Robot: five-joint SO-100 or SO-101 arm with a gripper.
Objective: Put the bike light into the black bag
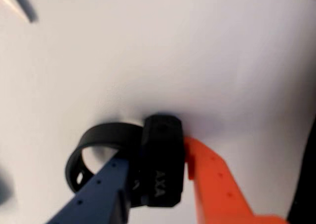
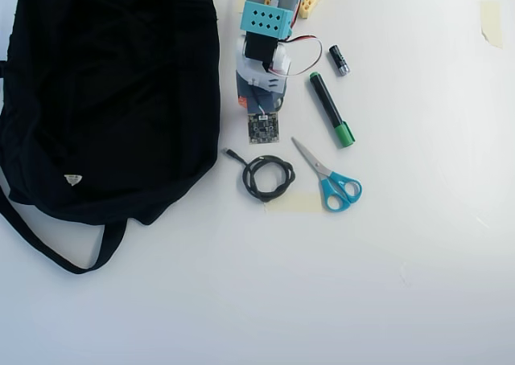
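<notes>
My gripper (image 1: 160, 177) has its blue and orange fingers clamped on the bike light (image 1: 160, 160) – near the table's (image 2: 402, 285) top edge, under my arm; the black bag (image 2: 105, 92) at the left edge waits – carry and drop remain

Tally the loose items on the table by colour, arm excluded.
Black: 4 - soft fabric bag, coiled cable, short black-and-silver cylinder, strap-ringed bike light
Green: 1 - marker pen
Blue: 1 - blue-handled scissors
Total: 6
</notes>
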